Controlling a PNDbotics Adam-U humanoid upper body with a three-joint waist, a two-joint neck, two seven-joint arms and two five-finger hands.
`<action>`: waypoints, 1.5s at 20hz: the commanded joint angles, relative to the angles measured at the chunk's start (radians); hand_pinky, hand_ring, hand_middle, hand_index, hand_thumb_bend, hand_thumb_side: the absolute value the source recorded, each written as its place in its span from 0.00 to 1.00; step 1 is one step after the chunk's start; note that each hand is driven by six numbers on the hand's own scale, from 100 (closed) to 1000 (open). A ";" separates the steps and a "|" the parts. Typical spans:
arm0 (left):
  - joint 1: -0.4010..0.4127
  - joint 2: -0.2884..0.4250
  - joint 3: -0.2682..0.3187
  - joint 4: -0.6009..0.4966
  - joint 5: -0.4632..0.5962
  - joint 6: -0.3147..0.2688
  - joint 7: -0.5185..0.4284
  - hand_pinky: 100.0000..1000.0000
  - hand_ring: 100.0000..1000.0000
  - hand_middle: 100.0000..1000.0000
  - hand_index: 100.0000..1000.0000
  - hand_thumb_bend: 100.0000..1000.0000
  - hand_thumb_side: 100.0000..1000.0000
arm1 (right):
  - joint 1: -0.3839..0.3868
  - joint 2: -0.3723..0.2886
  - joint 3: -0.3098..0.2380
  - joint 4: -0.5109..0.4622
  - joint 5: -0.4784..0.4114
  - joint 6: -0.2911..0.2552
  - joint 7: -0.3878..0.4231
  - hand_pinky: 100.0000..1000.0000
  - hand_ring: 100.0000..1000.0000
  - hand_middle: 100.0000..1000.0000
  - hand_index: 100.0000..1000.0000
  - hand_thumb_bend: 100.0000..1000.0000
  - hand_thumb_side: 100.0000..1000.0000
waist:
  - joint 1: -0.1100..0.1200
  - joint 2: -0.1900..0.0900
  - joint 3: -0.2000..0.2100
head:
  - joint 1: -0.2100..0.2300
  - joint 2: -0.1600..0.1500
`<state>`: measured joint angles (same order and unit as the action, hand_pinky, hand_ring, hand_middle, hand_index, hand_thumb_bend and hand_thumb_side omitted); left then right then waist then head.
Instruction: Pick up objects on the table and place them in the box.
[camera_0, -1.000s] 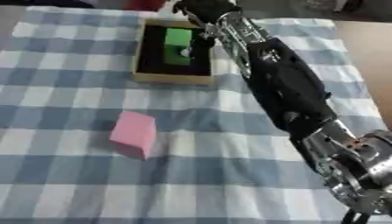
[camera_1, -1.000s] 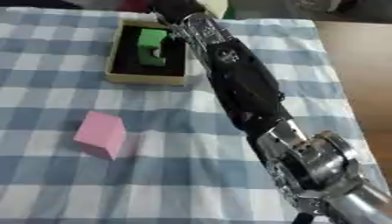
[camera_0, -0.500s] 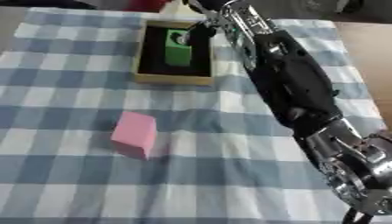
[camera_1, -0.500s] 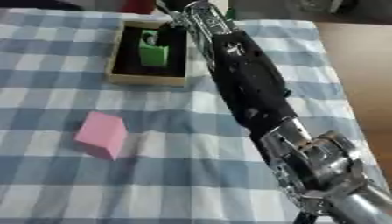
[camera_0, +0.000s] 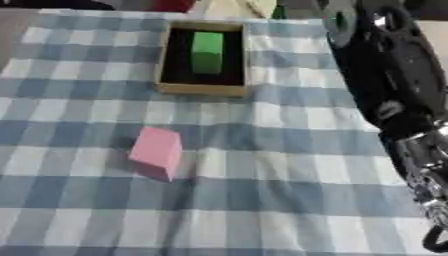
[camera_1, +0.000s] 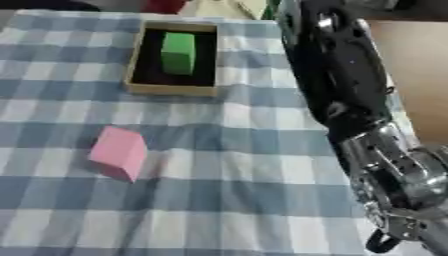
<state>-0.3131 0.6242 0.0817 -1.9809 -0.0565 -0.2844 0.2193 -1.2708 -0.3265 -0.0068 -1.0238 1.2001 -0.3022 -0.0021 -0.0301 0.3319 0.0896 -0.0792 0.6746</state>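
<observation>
We see a staged indoor test setup, not an identifiable room type. The table (camera_0: 262, 200) is mostly covered by a blue-and-white checked cloth (camera_0: 289, 130). Bare brown surface (camera_1: 411, 65) shows past its right edge. Indistinct red and pale items (camera_0: 219, 6) sit along the far edge.

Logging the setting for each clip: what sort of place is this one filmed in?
Probably an indoor test or demo table, not a working home or shop: a blue checked tablecloth carries only a wooden box with a green block inside and a loose pink block, plain practice props.
</observation>
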 joint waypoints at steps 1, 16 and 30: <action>-0.025 0.109 -0.068 -0.019 -0.050 0.042 -0.049 0.58 0.53 0.63 0.81 0.00 0.85 | 0.015 -0.080 -0.024 -0.097 -0.053 0.003 -0.050 0.76 0.76 0.51 0.77 0.26 0.59 | 0.004 -0.015 -0.003 | 0.007 -0.015; -0.113 0.473 -0.419 -0.017 -0.274 0.244 -0.273 0.66 0.70 0.74 0.90 0.41 0.83 | 0.223 -0.154 0.020 -0.462 -0.278 0.194 -0.275 0.76 0.75 0.51 0.75 0.25 0.62 | -0.006 0.007 -0.055 | 0.058 -0.033; -0.217 0.409 -0.546 -0.001 -0.466 0.318 -0.479 0.69 0.76 0.74 0.92 0.48 0.66 | 0.316 -0.184 0.043 -0.717 -0.483 0.353 -0.211 0.77 0.74 0.49 0.75 0.23 0.64 | -0.009 0.003 -0.060 | 0.079 -0.034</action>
<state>-0.5160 1.0259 -0.4618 -1.9791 -0.5064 0.0283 -0.2411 -0.9424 -0.4782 0.0465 -1.7131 0.7405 0.0425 -0.2193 -0.0429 0.3582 0.0305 -0.0032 0.6490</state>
